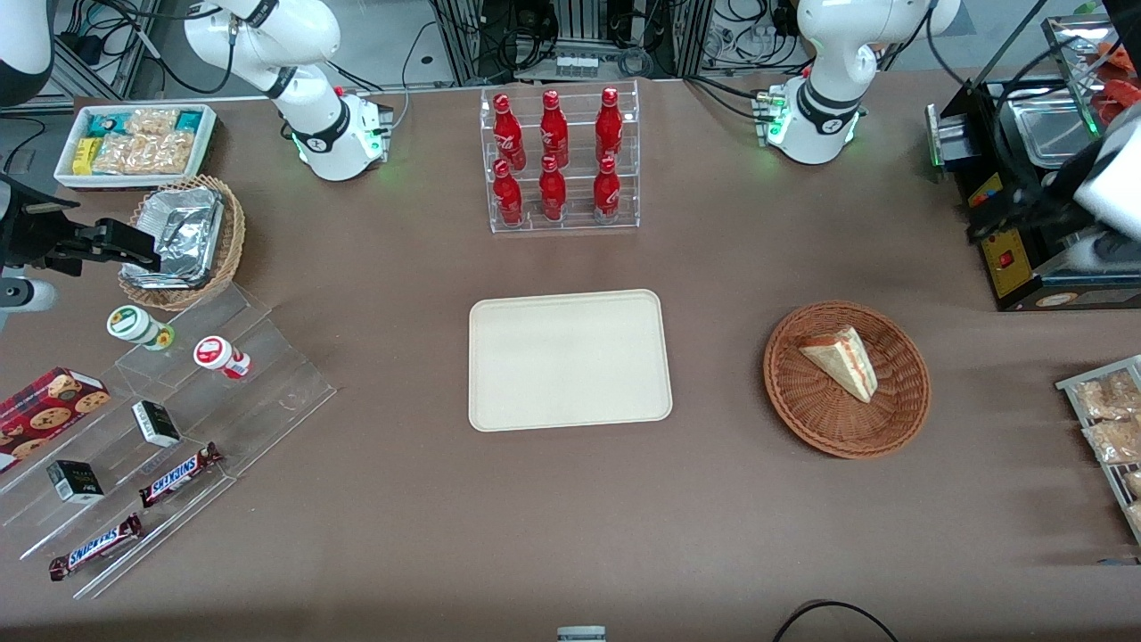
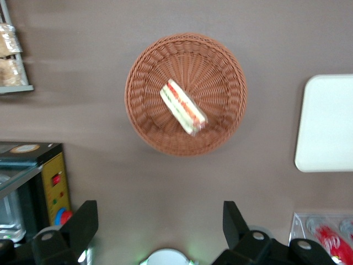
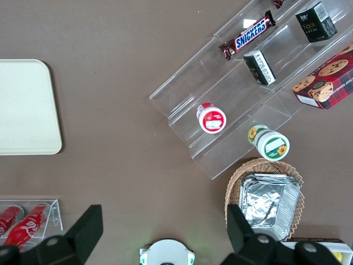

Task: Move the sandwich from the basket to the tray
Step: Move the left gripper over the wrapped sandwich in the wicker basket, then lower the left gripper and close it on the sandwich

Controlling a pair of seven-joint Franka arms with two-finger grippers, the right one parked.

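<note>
White sandwich (image 2: 183,107) wedge, red-green edge, in the basket (image 2: 149,66); claw (image 2: 160,221) above, spread wide.

A robotics lab is posing as a snack shop: cola bottles (image 1: 553,160) are standing in a clear rack, candy bars (image 1: 181,474) lying on acrylic steps, cables trailing past the brown tabletop (image 1: 570,535).

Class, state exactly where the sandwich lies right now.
The sandwich lies in the reddish-brown basket, beside the tray, toward the working arm's end of the table; the open tool hovers above, apart from it.
</note>
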